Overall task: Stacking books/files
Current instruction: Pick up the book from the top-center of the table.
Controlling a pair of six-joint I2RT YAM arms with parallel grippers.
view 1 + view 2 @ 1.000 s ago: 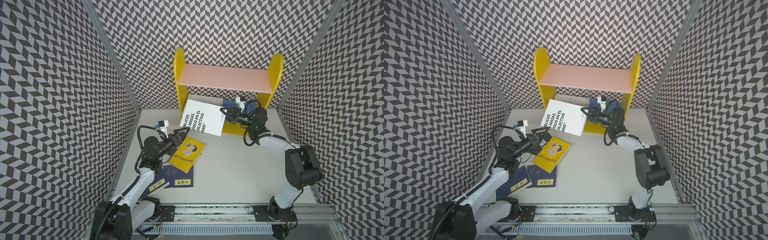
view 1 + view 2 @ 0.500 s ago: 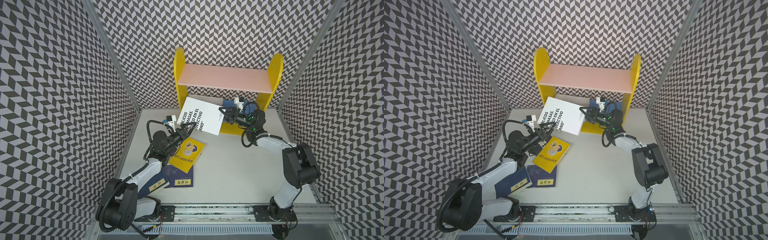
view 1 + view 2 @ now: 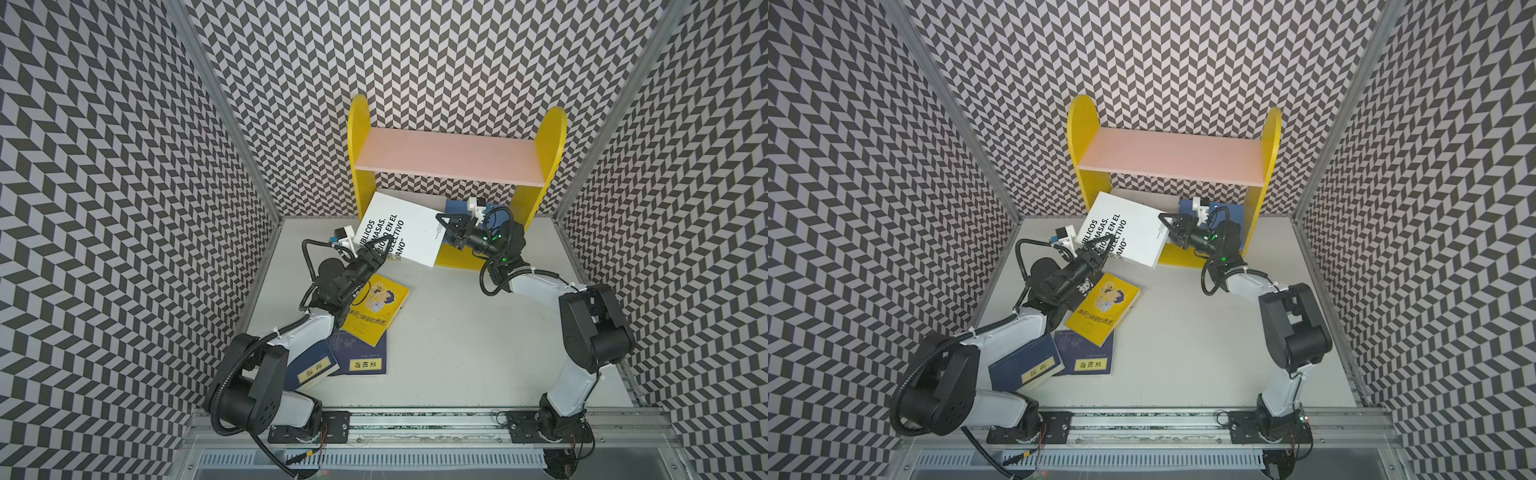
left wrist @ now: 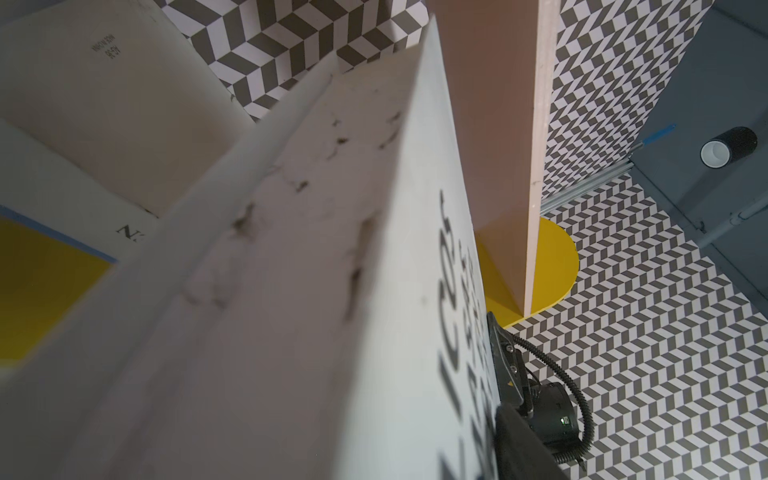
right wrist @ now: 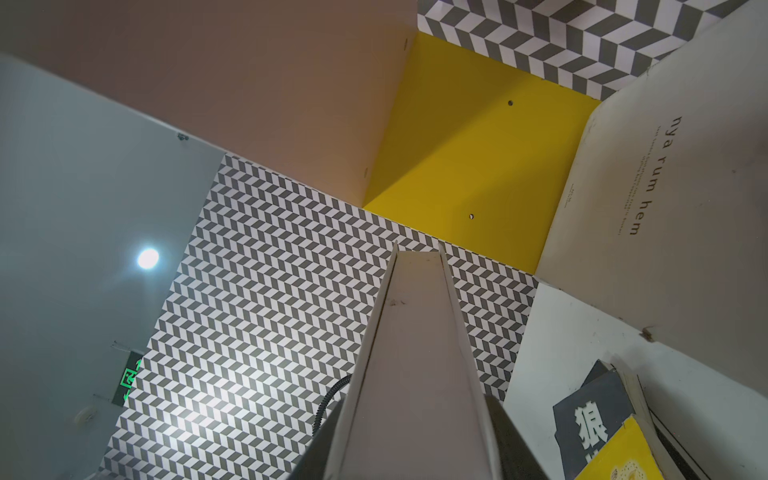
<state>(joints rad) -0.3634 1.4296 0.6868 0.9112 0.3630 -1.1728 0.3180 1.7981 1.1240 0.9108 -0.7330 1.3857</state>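
Note:
A white book with black lettering [image 3: 405, 235] hangs tilted in front of the yellow shelf's lower bay. My right gripper [image 3: 444, 221] is shut on its right edge; in the right wrist view the page edge [image 5: 417, 353] runs out from between the jaws. My left gripper [image 3: 379, 247] straddles the book's lower left corner. One of its fingers [image 4: 515, 440] lies against the lettered cover [image 4: 415, 332], and the other is hidden. A yellow cartoon book [image 3: 378, 309], two navy books [image 3: 362, 358] [image 3: 311, 372] and a black book [image 3: 1086, 286] lie on the table under the left arm.
The yellow shelf with a pink board [image 3: 449, 162] stands against the back wall. Its lower bay holds another white book [image 5: 665, 187] and a blue book [image 3: 457, 205]. Patterned walls close in left, right and behind. A rail [image 3: 415, 419] runs along the table's front edge.
My left gripper has moved from above the yellow book to the white book's lower left corner, and its jaws have narrowed. The right gripper keeps hold of the white book.

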